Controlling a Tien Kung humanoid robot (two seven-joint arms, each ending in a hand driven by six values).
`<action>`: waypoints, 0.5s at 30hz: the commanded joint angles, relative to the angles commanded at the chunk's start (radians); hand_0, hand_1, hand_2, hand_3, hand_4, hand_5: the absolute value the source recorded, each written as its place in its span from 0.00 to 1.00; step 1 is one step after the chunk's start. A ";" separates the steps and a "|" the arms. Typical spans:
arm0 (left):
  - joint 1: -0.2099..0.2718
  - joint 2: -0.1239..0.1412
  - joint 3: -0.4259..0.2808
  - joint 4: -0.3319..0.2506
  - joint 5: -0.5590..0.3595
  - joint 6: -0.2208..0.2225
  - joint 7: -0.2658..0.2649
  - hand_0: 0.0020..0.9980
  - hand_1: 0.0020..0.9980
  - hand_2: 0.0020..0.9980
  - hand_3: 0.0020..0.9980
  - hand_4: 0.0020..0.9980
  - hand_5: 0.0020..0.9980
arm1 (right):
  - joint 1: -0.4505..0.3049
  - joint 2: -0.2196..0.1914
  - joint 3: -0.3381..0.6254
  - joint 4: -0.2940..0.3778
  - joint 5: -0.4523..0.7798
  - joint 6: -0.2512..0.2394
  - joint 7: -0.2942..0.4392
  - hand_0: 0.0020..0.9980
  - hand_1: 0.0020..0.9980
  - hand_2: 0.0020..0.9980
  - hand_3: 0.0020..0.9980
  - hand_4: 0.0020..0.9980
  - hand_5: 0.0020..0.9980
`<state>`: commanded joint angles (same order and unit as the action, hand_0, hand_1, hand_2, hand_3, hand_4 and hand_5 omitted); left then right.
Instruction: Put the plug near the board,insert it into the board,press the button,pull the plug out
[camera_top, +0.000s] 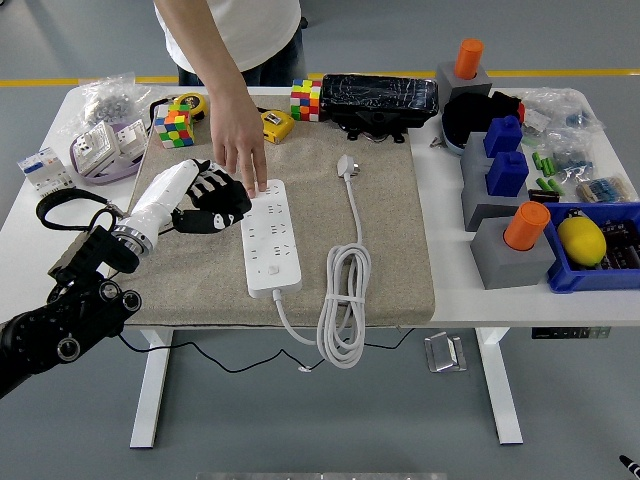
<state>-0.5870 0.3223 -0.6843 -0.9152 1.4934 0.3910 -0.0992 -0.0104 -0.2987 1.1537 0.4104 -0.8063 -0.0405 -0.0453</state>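
My left hand (212, 198) sits just left of the board (268, 245), its black fingers curled around nothing. A person's hand (243, 150) presses the board's far end. The plug (347, 166) lies on the mat (385, 240), well right.

The white plastic power strip (270, 243) looks smooth and slightly glossy — it lies on a beige, coarse-woven cloth mat (390, 240); the white tabletop (450, 290) is smooth and matt.
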 joint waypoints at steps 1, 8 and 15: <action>0.001 0.003 0.000 0.011 -0.001 -0.009 0.007 0.28 0.34 0.41 0.53 0.68 0.00 | 0.000 0.000 0.000 0.000 0.000 0.000 0.000 0.62 0.68 0.65 0.56 0.98 0.58; 0.001 0.007 0.002 0.068 -0.009 -0.014 0.015 0.30 0.37 0.43 0.53 0.68 0.00 | 0.000 0.001 -0.001 0.000 0.000 0.000 0.000 0.62 0.68 0.65 0.56 0.98 0.58; 0.005 0.009 -0.004 0.078 -0.011 -0.037 0.027 0.51 0.54 0.58 0.62 0.86 0.08 | 0.001 0.000 0.000 0.000 0.000 0.000 0.000 0.62 0.68 0.65 0.56 0.98 0.58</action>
<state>-0.5819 0.3315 -0.6886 -0.8370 1.4824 0.3537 -0.0723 -0.0097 -0.2983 1.1542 0.4109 -0.8060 -0.0402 -0.0451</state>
